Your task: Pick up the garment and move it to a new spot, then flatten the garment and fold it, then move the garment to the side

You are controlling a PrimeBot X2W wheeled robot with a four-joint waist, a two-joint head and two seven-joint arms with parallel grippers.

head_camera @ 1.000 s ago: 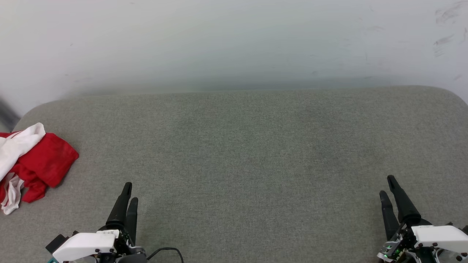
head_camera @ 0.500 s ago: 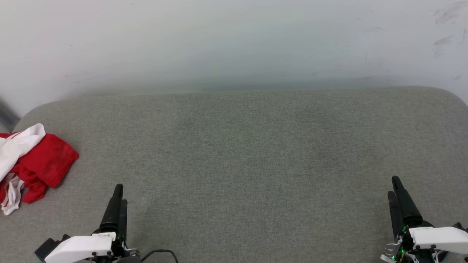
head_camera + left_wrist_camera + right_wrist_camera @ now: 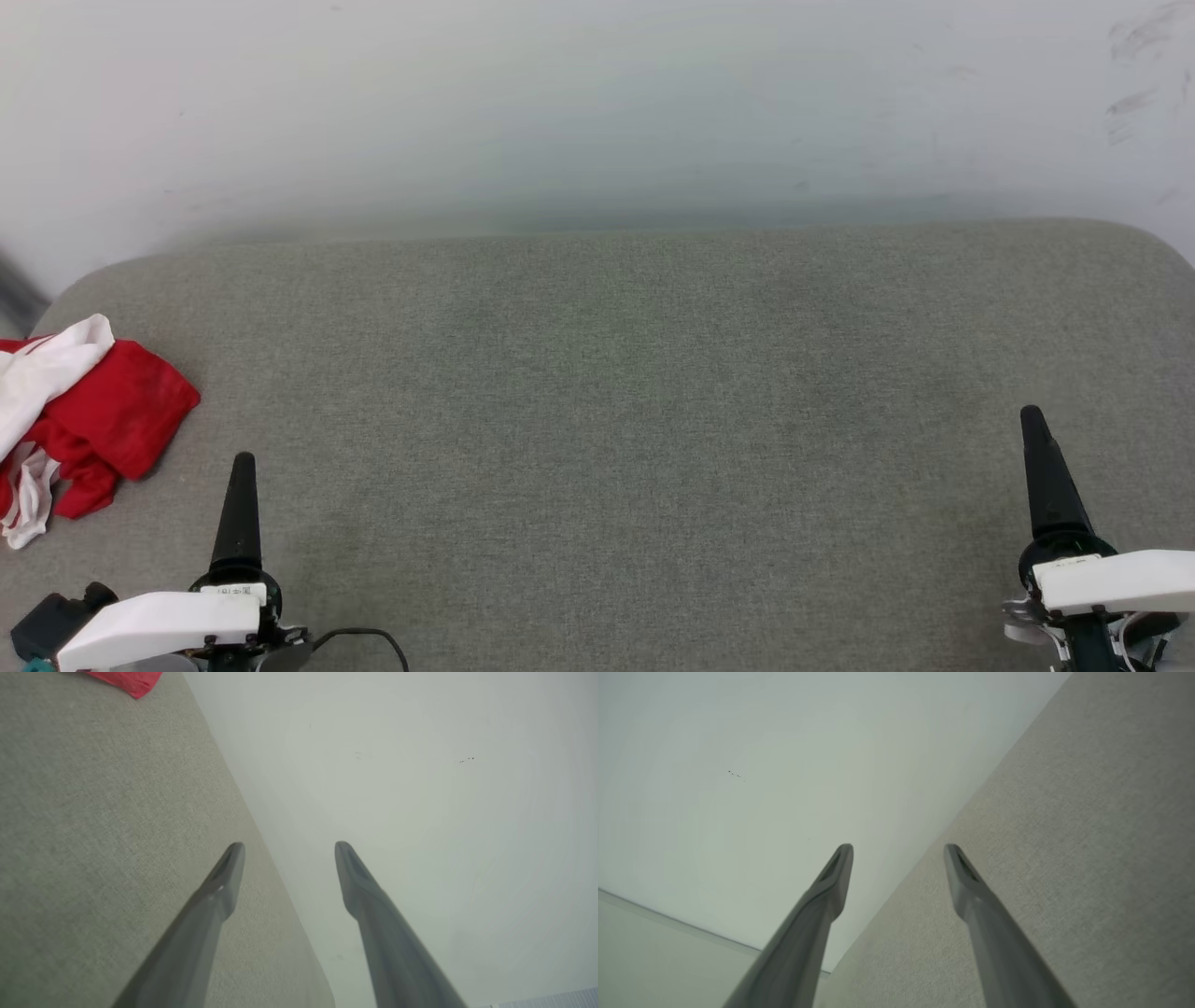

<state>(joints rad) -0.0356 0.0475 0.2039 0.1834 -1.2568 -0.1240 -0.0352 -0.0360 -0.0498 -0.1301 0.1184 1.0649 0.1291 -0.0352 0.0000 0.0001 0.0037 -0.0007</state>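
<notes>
The garment (image 3: 103, 411) lies crumpled at the far left edge of the grey table (image 3: 616, 392), red cloth with white parts; a red corner of the garment (image 3: 126, 679) shows at the top of the left wrist view. My left gripper (image 3: 243, 471) stands at the lower left, to the right of and nearer than the garment, apart from it. Its jaws are open with nothing between them, as seen at the left gripper (image 3: 287, 851) in its wrist view. At the lower right my right gripper (image 3: 1032, 420) is open and empty too, its tips at the right gripper (image 3: 899, 854) spread wide.
A pale wall (image 3: 597, 103) rises behind the table's far edge. The table has rounded corners at the back left and back right. A dark cable (image 3: 364, 639) runs by the left wrist.
Both grippers have rolled, so each now shows as a single finger edge-on in the head view. The left one shifted left, the right one reaches a little farther forward. The garment has not moved.
</notes>
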